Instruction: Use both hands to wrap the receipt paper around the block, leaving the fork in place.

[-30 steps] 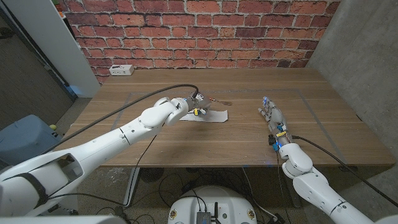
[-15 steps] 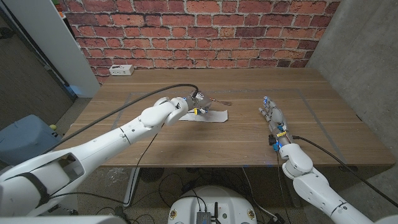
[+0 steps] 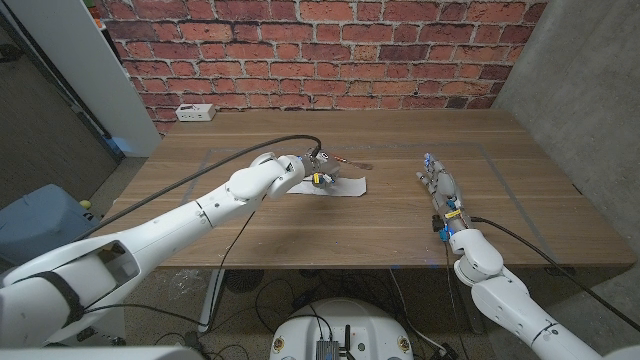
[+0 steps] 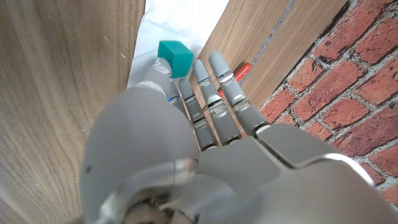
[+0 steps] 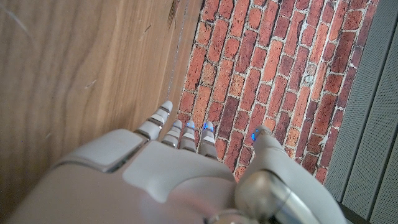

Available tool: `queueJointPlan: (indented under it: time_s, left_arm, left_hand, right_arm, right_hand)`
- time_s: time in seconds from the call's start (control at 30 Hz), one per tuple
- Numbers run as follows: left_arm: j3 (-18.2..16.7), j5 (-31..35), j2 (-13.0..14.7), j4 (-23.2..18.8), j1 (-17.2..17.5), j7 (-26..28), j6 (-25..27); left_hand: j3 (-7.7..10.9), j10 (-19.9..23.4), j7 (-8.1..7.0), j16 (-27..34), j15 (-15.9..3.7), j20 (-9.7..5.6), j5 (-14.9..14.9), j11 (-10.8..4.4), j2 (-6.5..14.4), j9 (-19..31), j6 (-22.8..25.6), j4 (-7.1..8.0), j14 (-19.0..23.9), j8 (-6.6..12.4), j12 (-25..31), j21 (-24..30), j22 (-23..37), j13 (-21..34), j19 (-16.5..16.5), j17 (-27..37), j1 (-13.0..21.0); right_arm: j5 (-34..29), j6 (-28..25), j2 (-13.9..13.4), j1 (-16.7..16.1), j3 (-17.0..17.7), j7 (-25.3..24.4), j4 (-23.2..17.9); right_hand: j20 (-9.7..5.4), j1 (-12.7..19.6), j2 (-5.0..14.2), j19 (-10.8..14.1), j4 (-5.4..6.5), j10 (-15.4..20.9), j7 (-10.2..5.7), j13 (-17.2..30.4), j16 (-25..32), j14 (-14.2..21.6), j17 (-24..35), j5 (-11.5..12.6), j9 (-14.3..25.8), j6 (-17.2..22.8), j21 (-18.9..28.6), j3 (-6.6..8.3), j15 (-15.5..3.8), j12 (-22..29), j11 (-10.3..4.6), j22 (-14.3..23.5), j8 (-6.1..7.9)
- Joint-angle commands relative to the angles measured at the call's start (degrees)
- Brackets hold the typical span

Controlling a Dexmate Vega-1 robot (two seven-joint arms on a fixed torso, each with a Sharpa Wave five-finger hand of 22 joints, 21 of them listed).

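L hand [image 4: 186,143] fingertips touch teal block [image 4: 175,57] on receipt paper [image 3: 335,186], grip unclear; R hand [image 3: 440,190] open, holding nothing.

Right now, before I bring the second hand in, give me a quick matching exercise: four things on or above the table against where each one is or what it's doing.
Things:
1. block
2. receipt paper
3. right hand
4. white power strip

Places or states:
A. at the far left of the table by the brick wall
B. above the bare wood, apart from the paper
C. at the left hand's fingertips
D. spread under the block

Pairs: 1-C, 2-D, 3-B, 4-A
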Motion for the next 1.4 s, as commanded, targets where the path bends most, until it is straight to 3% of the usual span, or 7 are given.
queueJointPlan:
  time_s: [0.03,0.4,0.53,0.63,0.83,1.07,1.4]
  left_arm:
    - [0.78,1.83,-0.21,0.31,-0.84,-1.52,0.26]
    - [-0.24,4.08,0.85,-1.52,0.72,2.23,1.68]
    - [-1.49,2.73,1.65,-2.86,1.62,3.41,1.41]
    - [-2.22,2.07,1.96,-3.73,2.32,3.58,1.59]
    - [-4.48,-1.06,2.59,-4.62,4.14,5.39,2.13]
    - [-7.15,-3.04,2.89,-5.95,7.47,9.22,5.95]
    - [-10.43,-5.73,2.30,-8.12,11.81,12.02,14.25]
  left_hand:
    - [0.02,-1.43,-0.33,-0.37,-6.27,0.85,-0.19,0.16,-0.52,-0.27,-1.64,0.21,-2.42,-0.24,-1.16,-0.64,0.14,-0.50,-0.91,-1.37,-1.28]
    - [0.30,-7.31,-1.88,-0.36,-3.72,3.99,-0.61,0.16,-0.61,-1.39,-7.98,-0.02,-12.69,-0.67,-4.64,-3.34,0.23,-1.52,-6.06,-4.55,-3.52]
    - [-1.57,-11.25,-2.63,0.05,-1.64,5.79,-0.77,0.33,-1.16,-2.29,-13.65,2.29,-18.07,-0.75,-7.18,-5.64,0.18,-2.60,-9.55,-6.26,-9.83]
    - [-2.86,-12.99,-3.12,0.34,-0.85,6.49,-0.56,0.40,-1.68,-2.79,-16.05,3.75,-20.58,-0.57,-8.56,-7.25,0.16,-3.28,-11.57,-7.31,-13.97]
    - [-3.57,-12.32,-2.77,0.99,-0.24,7.09,-0.36,1.04,-0.20,-3.14,-16.91,6.06,-21.30,-0.07,-8.95,-8.39,0.19,-3.87,-12.38,-7.97,-18.40]
    - [-3.11,-9.14,-1.80,1.95,0.25,8.12,-0.33,1.56,2.25,-3.55,-13.81,7.49,-20.16,1.23,-8.65,-9.13,0.22,-4.56,-11.89,-8.91,-21.04]
    - [-1.02,-4.93,-0.35,3.42,-0.90,8.53,-0.37,2.02,4.85,-4.12,-10.53,7.23,-15.71,1.78,-8.59,-8.95,0.21,-5.61,-7.85,-10.82,-21.54]
  right_arm:
    - [-0.12,-0.33,0.04,0.58,-0.04,-0.01,0.22]
    - [-0.93,-1.46,-0.33,1.10,-0.31,-0.57,-0.16]
    - [-3.69,-5.73,-2.30,1.36,-0.77,-2.96,-2.77]
    - [-5.67,-8.52,-3.42,1.70,-1.22,-4.49,-4.42]
    - [-9.73,-15.58,-5.39,2.53,-2.29,-8.18,-8.51]
    - [-14.53,-26.87,-8.44,4.52,-4.58,-10.85,-14.31]
    - [-21.69,-39.56,-11.75,9.29,-10.05,-9.95,-19.63]
  right_hand:
    - [0.44,-0.74,-0.08,0.06,-0.13,0.29,-0.03,0.35,0.22,0.28,0.18,0.24,0.11,0.10,0.31,-0.04,0.45,0.22,0.25,0.09,0.12]
    - [0.53,-0.71,-0.12,0.01,-0.22,0.39,-0.10,0.35,0.20,0.35,0.14,0.27,0.11,0.20,0.29,0.02,0.51,0.25,0.38,0.09,0.16]
    - [0.73,-0.16,0.11,-0.12,-0.59,0.38,0.05,0.34,0.14,0.36,0.03,0.36,0.10,0.76,0.24,0.34,0.56,0.23,0.33,0.08,0.37]
    - [3.24,2.66,0.62,-0.22,-2.68,1.60,-0.13,0.30,0.55,2.12,-0.25,0.39,0.07,3.16,0.25,1.76,1.75,0.56,0.14,0.08,0.95]
    - [4.36,6.89,2.03,1.07,-5.18,5.45,0.34,0.35,1.51,5.89,-0.09,-0.01,0.13,7.52,0.76,3.99,1.54,1.42,-0.25,0.22,1.64]
    - [3.77,8.81,3.73,2.24,-4.88,8.49,0.10,0.43,2.53,8.39,0.48,-0.20,0.19,10.29,1.13,5.38,0.70,2.02,-0.54,0.32,1.95]
    - [3.27,11.90,4.09,4.52,-4.92,11.33,0.40,0.48,4.12,12.28,1.10,-0.10,0.22,13.52,1.83,7.23,-1.52,2.26,-1.05,0.43,2.12]
